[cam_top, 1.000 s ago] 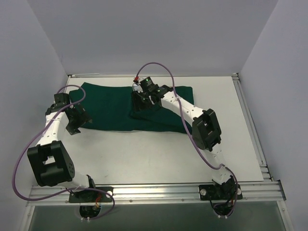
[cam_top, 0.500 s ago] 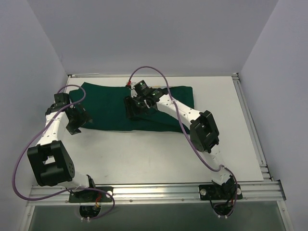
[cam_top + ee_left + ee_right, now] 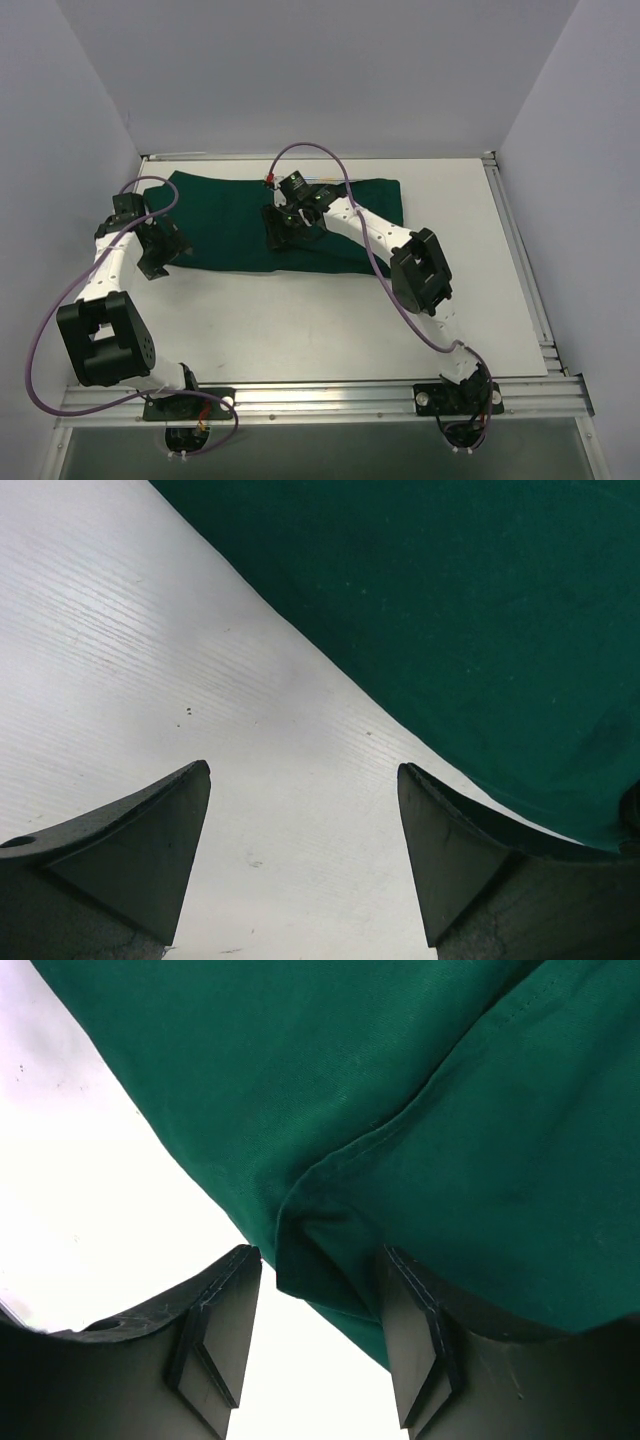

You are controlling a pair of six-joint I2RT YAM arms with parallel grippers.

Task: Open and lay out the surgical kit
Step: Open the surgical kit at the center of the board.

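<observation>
The dark green cloth wrap (image 3: pixel 225 225) lies folded flat across the back of the table. No mesh tray or instruments show. My right gripper (image 3: pixel 284 232) is low over the middle of the wrap. In the right wrist view its jaws (image 3: pixel 320 1260) stand apart, with a folded corner of the cloth (image 3: pixel 330 1260) between them. The corner touches the right finger (image 3: pixel 420 1350), with a gap to the left one. My left gripper (image 3: pixel 162 252) hovers at the wrap's left edge. It is open and empty (image 3: pixel 305 780) over bare table, with the cloth (image 3: pixel 450 610) just beyond.
The white table (image 3: pixel 300 320) has aluminium rails along its near edge (image 3: pixel 320 400) and right side (image 3: pixel 520 260). Grey walls close in the left, back and right. Purple cables loop off both arms.
My right gripper has moved a little left and towards the near side over the wrap, and the upper fold's left edge has shifted with it. The left arm has not moved.
</observation>
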